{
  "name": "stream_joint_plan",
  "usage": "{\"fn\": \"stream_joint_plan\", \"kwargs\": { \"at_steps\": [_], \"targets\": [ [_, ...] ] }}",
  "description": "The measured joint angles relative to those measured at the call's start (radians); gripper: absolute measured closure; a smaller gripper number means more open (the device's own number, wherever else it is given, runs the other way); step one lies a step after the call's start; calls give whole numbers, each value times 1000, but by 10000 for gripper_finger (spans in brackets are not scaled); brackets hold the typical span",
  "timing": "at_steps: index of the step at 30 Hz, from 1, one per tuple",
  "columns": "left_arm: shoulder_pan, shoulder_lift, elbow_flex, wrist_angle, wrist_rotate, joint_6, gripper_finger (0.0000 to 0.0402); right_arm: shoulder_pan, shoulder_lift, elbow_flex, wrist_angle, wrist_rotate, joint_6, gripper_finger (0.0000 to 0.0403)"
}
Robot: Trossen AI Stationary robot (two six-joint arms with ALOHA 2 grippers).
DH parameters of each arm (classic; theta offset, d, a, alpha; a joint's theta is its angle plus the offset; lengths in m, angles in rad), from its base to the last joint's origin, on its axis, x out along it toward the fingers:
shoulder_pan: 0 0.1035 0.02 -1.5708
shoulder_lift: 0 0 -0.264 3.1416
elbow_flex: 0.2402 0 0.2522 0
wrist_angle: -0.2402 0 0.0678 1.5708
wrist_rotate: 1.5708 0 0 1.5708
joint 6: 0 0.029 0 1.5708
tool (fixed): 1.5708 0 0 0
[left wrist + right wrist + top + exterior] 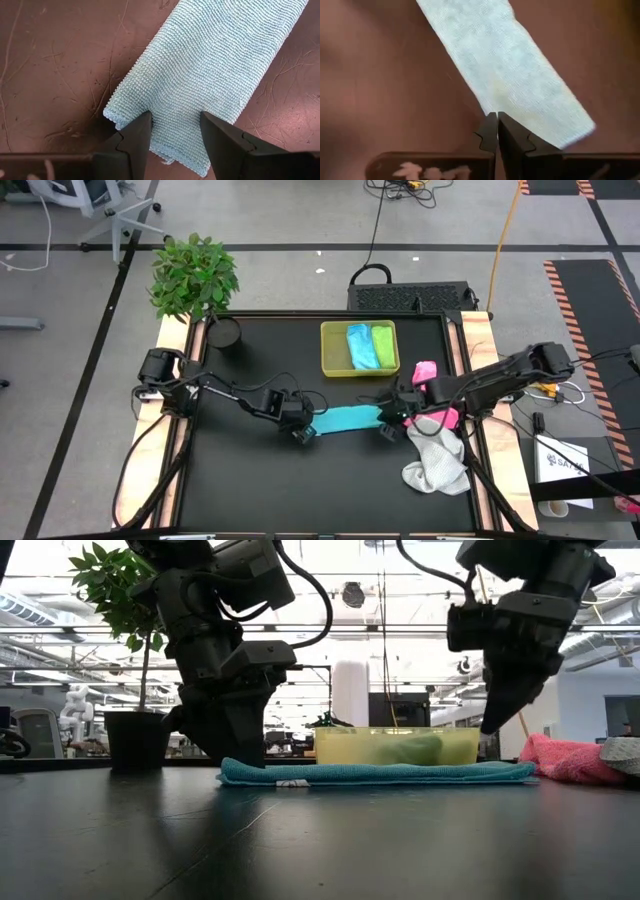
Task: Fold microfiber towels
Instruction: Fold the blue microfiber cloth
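Overhead, ceiling pipes (420, 635) run above the mostly matt black table (320, 840).

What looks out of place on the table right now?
The white towel lies crumpled, unfolded, at the table's right edge beside a bunched pink towel. The teal towel lies flat as a neat strip between both grippers.

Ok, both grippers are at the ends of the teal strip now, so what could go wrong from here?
1. The left gripper is open, straddling the end of the teal towel. Closing now may catch only some layers, and the fold could splay.
2. The right gripper is shut with nothing between its fingers, at the strip's other end. It may drag or skew the strip.
3. The pink towel and white towel lie close beside the right arm, which could snag them.
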Motion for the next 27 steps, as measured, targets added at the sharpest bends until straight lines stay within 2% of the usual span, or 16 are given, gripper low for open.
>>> {"fn": "stream_joint_plan", "kwargs": {
  "at_steps": [3,7,15,19,24,27],
  "targets": [
    [0,0,0,0,-1,-2,225,-22,-23,0,-37,-21,-10,373],
    [0,0,0,3,-4,-9,225,-54,-37,0,-90,-21,-15,321],
    [0,0,0,4,-5,-17,225,-119,-3,-1,-133,11,-59,228],
    [0,0,0,4,-5,-18,225,-153,26,-1,-110,31,-137,208],
    [0,0,0,4,-5,-18,225,-186,76,-1,-106,26,-200,202],
    [0,0,0,4,-5,-22,225,-203,107,-1,-93,-24,-217,202]
  ]
}}
